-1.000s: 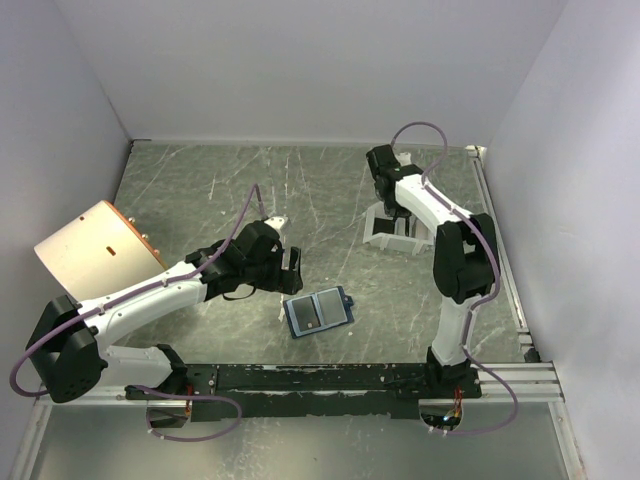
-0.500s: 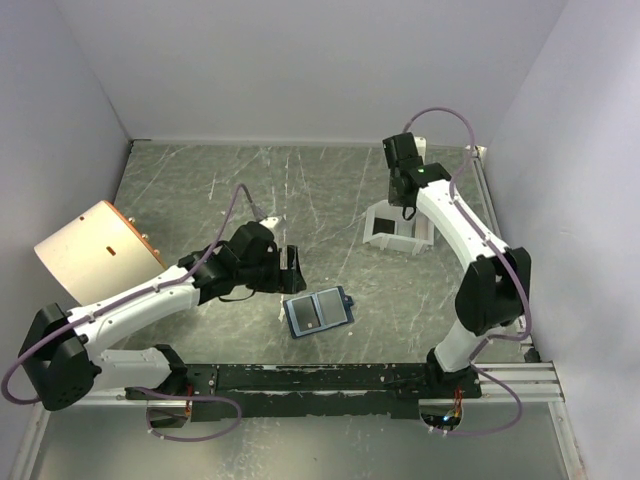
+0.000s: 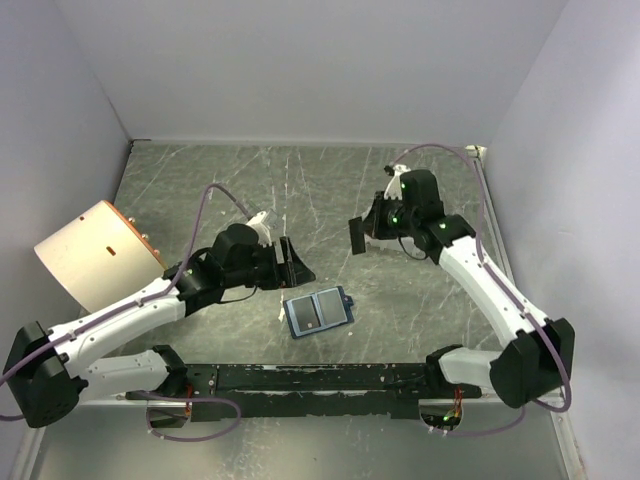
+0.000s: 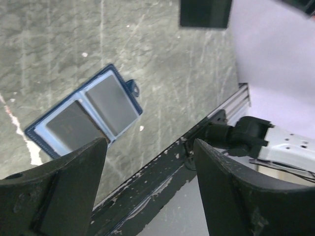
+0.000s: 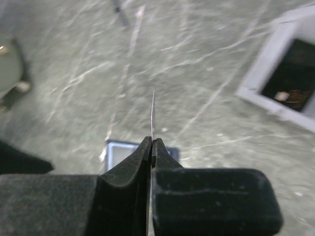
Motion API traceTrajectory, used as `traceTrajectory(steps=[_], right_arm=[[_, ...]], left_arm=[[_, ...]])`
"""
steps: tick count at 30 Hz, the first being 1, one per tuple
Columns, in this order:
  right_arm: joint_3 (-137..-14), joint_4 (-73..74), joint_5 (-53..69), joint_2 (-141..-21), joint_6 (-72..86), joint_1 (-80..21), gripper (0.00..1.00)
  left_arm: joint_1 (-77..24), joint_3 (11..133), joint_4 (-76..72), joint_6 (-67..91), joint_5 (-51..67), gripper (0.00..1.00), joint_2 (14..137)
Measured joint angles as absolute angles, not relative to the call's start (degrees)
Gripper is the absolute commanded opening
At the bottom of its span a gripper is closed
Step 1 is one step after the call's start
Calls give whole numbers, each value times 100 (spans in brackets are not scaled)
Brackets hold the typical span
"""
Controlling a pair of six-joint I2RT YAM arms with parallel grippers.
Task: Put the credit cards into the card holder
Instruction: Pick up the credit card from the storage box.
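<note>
The card holder (image 3: pixel 318 312) lies open on the table, dark blue with blue-grey pockets; it also shows in the left wrist view (image 4: pixel 88 110). My right gripper (image 3: pixel 368 228) is shut on a dark credit card (image 3: pixel 356 235), held above the table behind and to the right of the holder. In the right wrist view the card (image 5: pixel 152 110) is edge-on between my shut fingertips (image 5: pixel 152 145), with the holder (image 5: pixel 118 147) below. My left gripper (image 3: pixel 292 262) hangs open and empty just behind and left of the holder; its fingers (image 4: pixel 59 191) are wide apart.
A white tray (image 5: pixel 275 69) with more dark cards inside stands to the right of the held card. A tan box-like object (image 3: pixel 95 250) sits at the far left. A black rail (image 3: pixel 330 378) runs along the near edge.
My right arm has left the white tray with a dark card and swung left and nearer, toward the middle. My left gripper has shifted slightly to the right.
</note>
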State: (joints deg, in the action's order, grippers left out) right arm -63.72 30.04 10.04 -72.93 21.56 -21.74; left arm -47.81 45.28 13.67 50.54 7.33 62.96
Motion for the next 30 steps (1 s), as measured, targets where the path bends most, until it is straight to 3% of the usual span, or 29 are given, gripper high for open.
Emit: traceTrajectory(steps=[9, 18, 21, 23, 27, 30], right_arm=[[-4766, 967, 3778, -6528, 3382, -2204, 0], [-4427, -613, 4899, -6130, 4530, -2215, 0], [-4278, -1017, 5107, -6132, 4807, -2215, 0], [-4195, -1140, 5214, -6152, 4934, -2215, 0], [-4176, -1177, 5319, -6191, 4995, -2215, 0], [-4176, -1186, 5325, -6213, 4967, -2213, 8]], left_arm=[[-4781, 4150, 290, 5636, 1109, 68, 5990], [-4768, 3990, -440, 6047, 1302, 53, 5933], [-4753, 3977, -670, 6117, 1337, 39, 5924], [-4729, 3946, -827, 6165, 1361, 35, 5913], [-4685, 3870, -1002, 6222, 1374, 10, 5854], [-4659, 3811, -1068, 6270, 1398, 7, 5782]])
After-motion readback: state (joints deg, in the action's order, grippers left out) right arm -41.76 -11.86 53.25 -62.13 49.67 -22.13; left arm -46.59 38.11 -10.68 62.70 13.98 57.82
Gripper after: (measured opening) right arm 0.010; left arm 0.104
